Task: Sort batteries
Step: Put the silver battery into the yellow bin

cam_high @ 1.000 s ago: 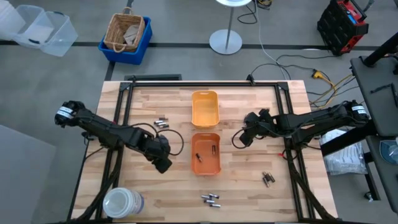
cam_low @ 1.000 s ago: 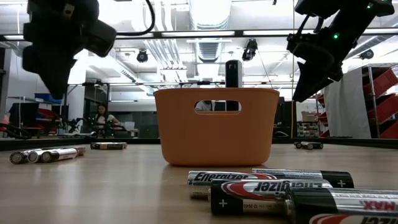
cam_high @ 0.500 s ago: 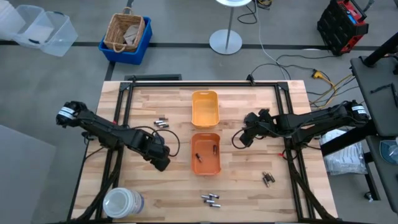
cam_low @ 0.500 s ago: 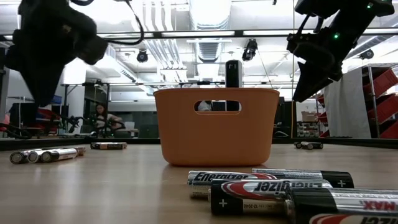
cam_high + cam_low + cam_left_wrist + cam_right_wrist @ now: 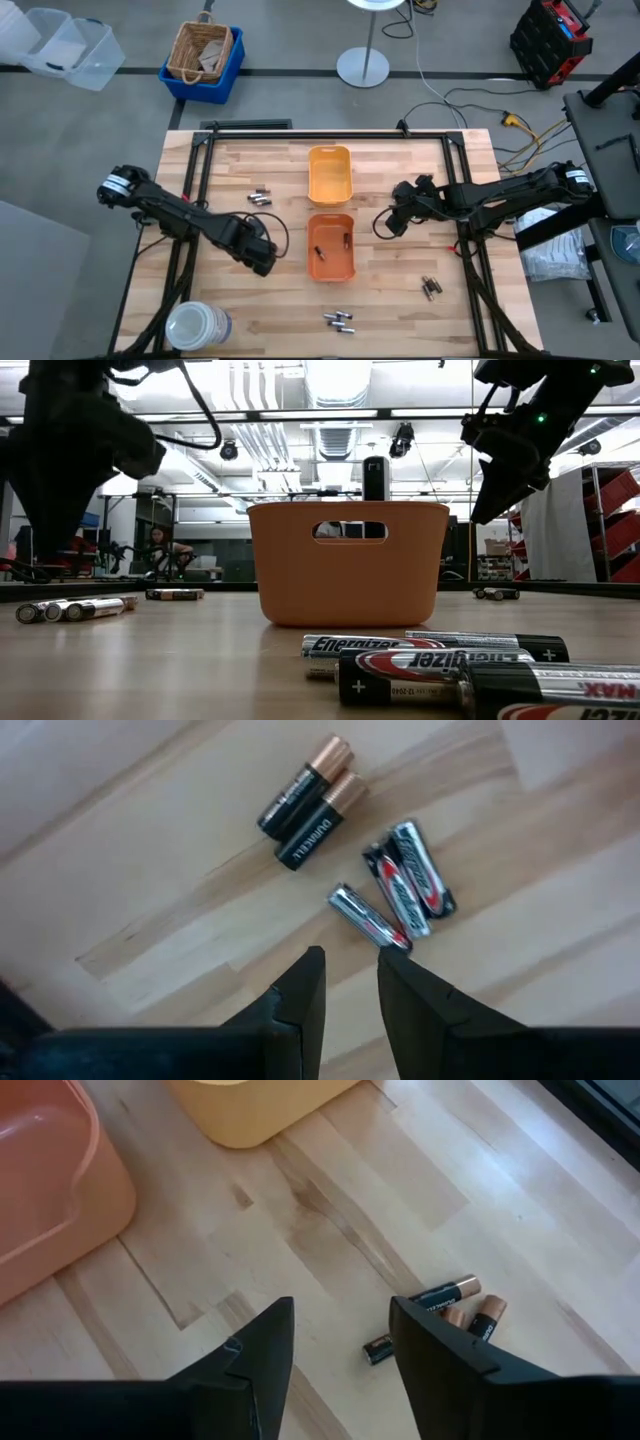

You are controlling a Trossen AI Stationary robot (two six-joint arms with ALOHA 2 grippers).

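Batteries lie just ahead of left gripper, fingers slightly apart, holding nothing.

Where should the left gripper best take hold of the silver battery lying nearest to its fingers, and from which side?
Grip the silver battery across its round body, near its free end, with the left gripper coming down from above. It lies flat on the table, and its other end sits close against the red-and-black batteries, so a finger probably has little room there.
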